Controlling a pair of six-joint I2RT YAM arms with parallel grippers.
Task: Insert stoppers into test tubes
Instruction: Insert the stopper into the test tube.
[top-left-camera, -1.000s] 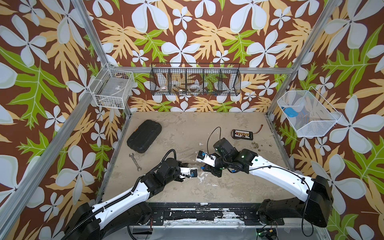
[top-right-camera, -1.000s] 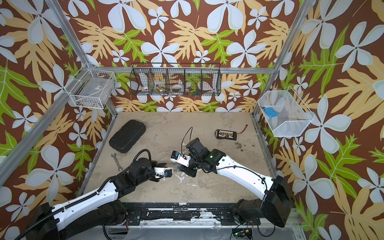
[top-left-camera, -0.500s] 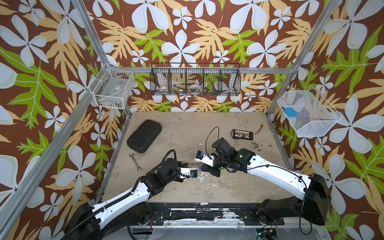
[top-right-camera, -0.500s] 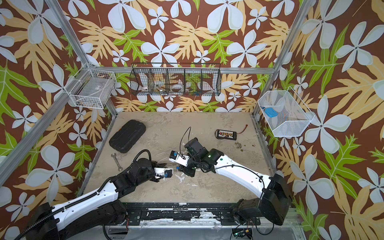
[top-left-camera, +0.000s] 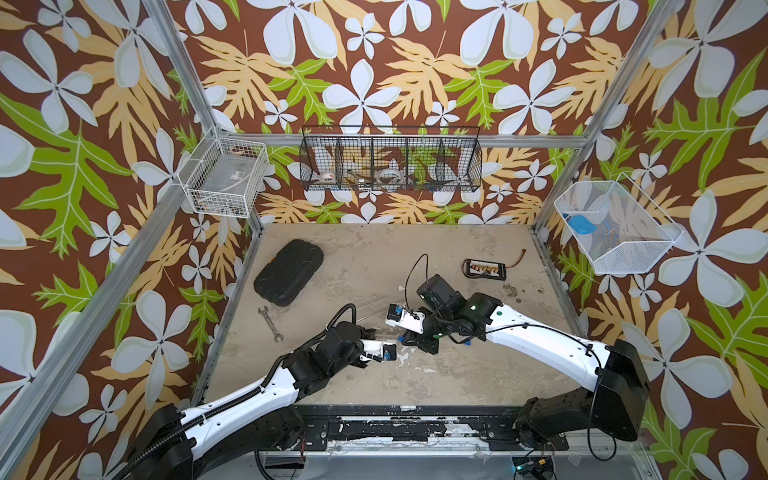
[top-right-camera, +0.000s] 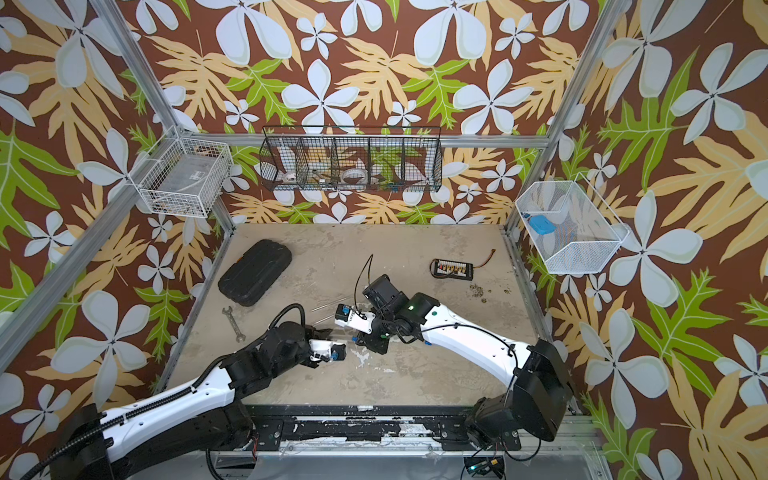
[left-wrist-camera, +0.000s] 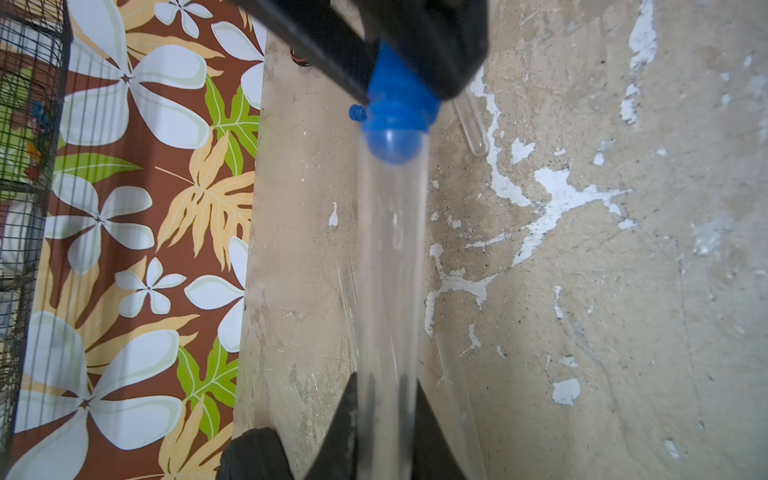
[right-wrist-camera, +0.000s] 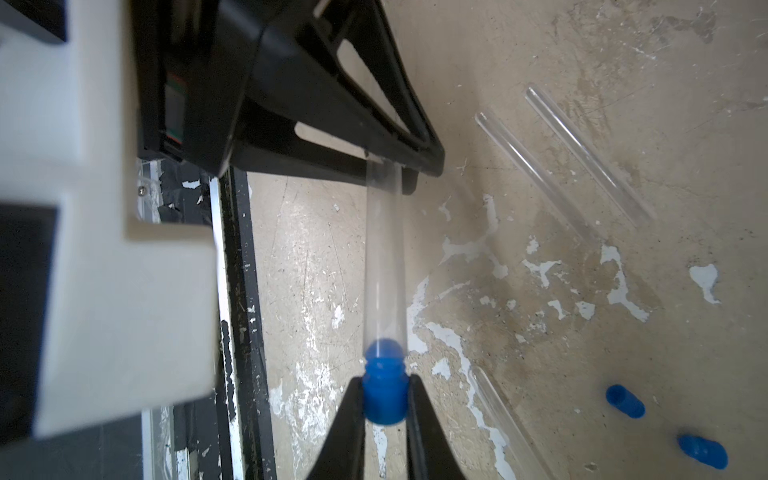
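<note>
**Stopper Meets Tube Between Two Tight Grips**

The left gripper (left-wrist-camera: 384, 388) pinches a clear test tube (left-wrist-camera: 390, 257) at the end away from its mouth, its fingers (left-wrist-camera: 340, 419) drawn in tight against the tube's wall. The right gripper (right-wrist-camera: 384, 388) has its fingers (right-wrist-camera: 349, 415) clamped on either side of a bright blue stopper (right-wrist-camera: 384, 399). The tube spans the gap between the two sets of fingertips, held above the scuffed table (top-left-camera: 457, 374). The stopper's rounded nose sits inside the tube's mouth, while its ridged collar stays outside, just ahead of the right fingertips.

On the table beyond the left fingers, two spare tubes (right-wrist-camera: 534, 176) (right-wrist-camera: 588, 154) lie side by side without touching. A third tube (right-wrist-camera: 494, 424) lies close beside the right fingers. Two loose stoppers (right-wrist-camera: 624, 400) (right-wrist-camera: 702, 451) rest on the table farther out to that same side, near each other but apart.

In a top view, a black case (top-left-camera: 289, 272) and a grey wrench (top-left-camera: 270, 325) lie well away from both sets of fingers.
</note>
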